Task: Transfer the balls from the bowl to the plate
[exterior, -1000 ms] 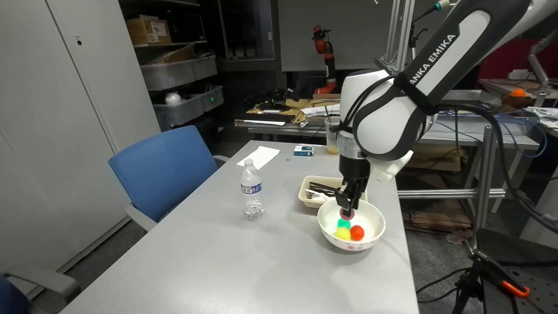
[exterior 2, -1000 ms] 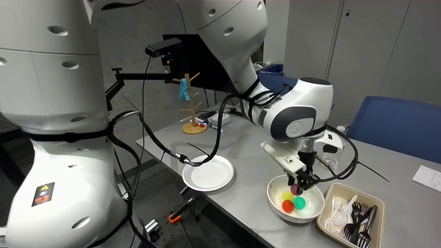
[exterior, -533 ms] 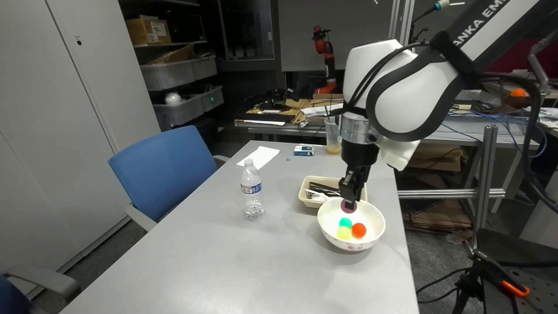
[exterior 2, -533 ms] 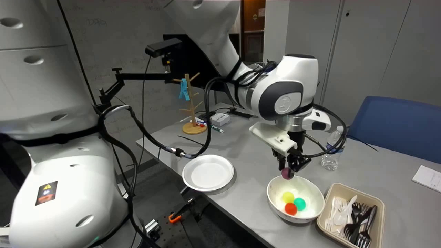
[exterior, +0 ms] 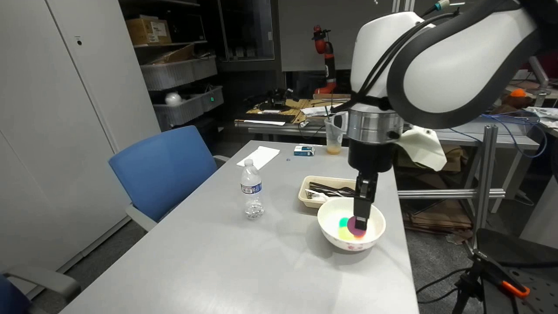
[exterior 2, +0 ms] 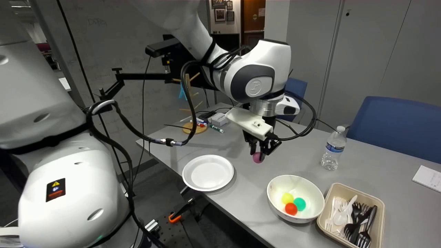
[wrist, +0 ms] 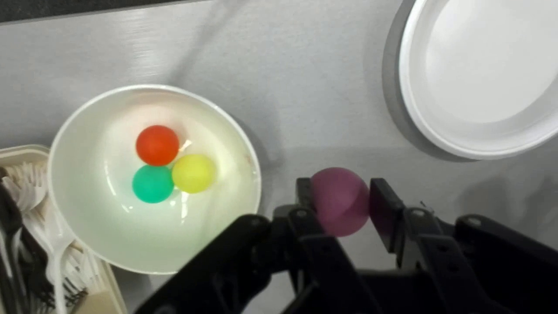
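Observation:
A pinkish-purple ball [wrist: 340,203] is pinched between the fingers of my gripper [wrist: 342,194], raised above the table in the space between bowl and plate. The white bowl [wrist: 87,209] holds a red ball [wrist: 157,145], a yellow ball [wrist: 194,173] and a green ball [wrist: 152,183], all touching in a cluster. To the other side lies the plate [exterior 2: 206,174], white and with nothing on it. In an exterior view the held ball [exterior: 355,226] and a black finger [exterior: 362,209] overlap the bowl and cover most of the red ball.
A beige tray [exterior 2: 377,213] of plastic cutlery stands right beside the bowl. A clear water bottle [exterior 2: 333,148] is upright farther off. Past the plate are markers [exterior 2: 216,128] and a white box [exterior 2: 218,119]. The table edge [wrist: 104,12] runs close by bowl and plate.
With the purple ball gripped throughout, my gripper has risen from inside the bowl, cleared its rim and moved sideways toward the plate. The balls left in the bowl have shifted slightly.

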